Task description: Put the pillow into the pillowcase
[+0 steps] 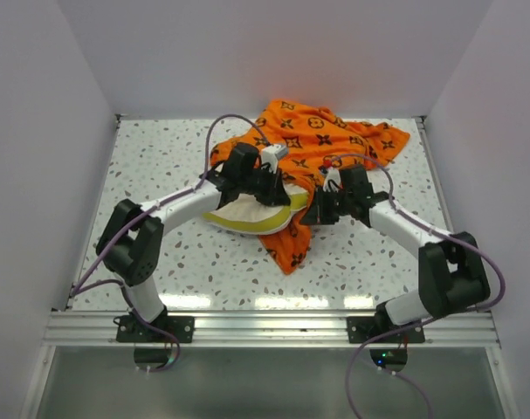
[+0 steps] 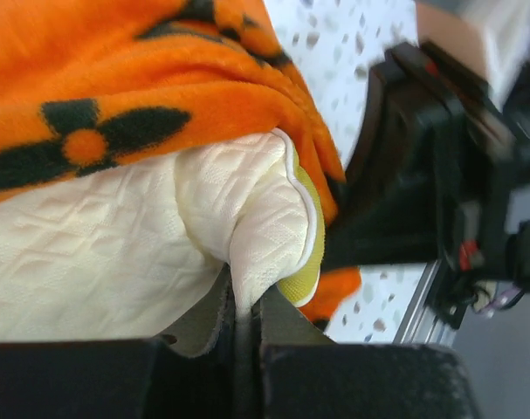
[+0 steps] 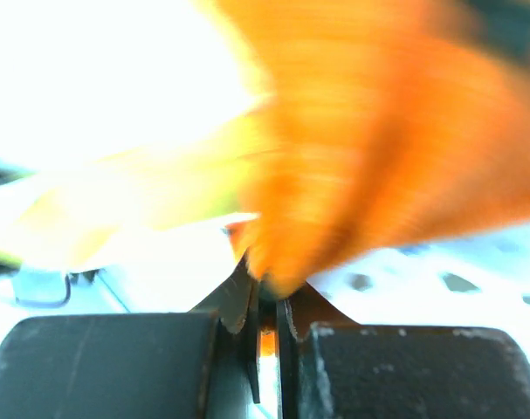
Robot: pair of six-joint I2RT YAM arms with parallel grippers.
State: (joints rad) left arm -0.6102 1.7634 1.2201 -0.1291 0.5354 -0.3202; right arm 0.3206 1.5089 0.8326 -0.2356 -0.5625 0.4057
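We see a speckled white tabletop (image 1: 188, 255), pale walls (image 1: 273, 52) around. Our left gripper (image 2: 244, 307) pinches the cream quilted pillow (image 1: 247, 213) at centre; right gripper (image 3: 265, 295) clamps the orange monogrammed fabric pillowcase (image 1: 327, 140), bunched toward 1 o'clock.

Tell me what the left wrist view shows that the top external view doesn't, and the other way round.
Only the left wrist: the left gripper shut on a pinched fold of the pillow at its white-piped, yellow-banded edge, plus the quilted texture of the fabric.
Only the top external: the whole pillowcase bunched toward the far side of the table, with one flap trailing toward the near side, where the right gripper meets it.
Both: the pillow partly covered by the pillowcase, its near edge sticking out.
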